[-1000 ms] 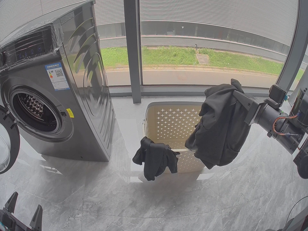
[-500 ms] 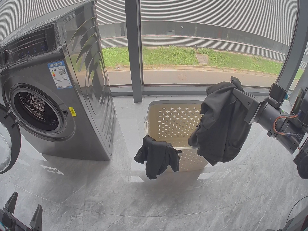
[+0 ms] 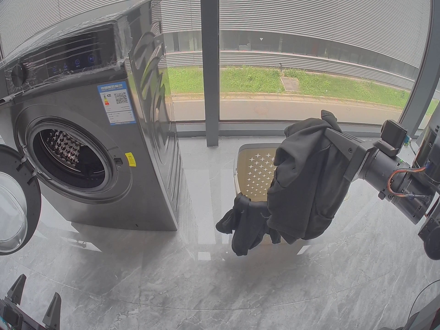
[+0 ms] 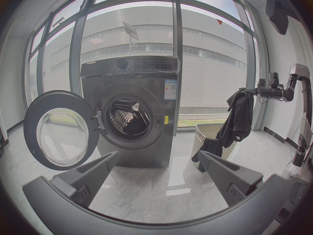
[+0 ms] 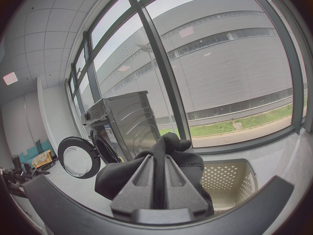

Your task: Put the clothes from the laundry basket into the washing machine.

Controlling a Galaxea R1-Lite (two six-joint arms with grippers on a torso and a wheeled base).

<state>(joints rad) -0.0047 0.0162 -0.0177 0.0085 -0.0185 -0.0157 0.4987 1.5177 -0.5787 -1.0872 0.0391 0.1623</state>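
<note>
Drum mouth [image 3: 71,159] open, door [image 3: 18,202] swung aside. Bare floor [image 3: 197,271] between washing machine [image 3: 137,170] and laundry basket [image 3: 256,166]. Small dark garment [image 3: 245,225] drapes basket's near rim; large black garment [image 3: 307,184] hangs across its opening.

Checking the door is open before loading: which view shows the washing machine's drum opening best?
The left wrist view: it faces the washing machine head-on, drum opening unobstructed, door swung wide. The head view shows the opening at an angle, the door cut by the edge. The right wrist view shows it far off, side-on.

Right tool [image 5: 158,162] clamped on black garment [image 5: 169,147], bunched over its fingers. Laundry basket [image 5: 225,180] on floor just beyond. Washing machine [image 5: 132,121] farther off, door [image 5: 78,157] open.
</note>
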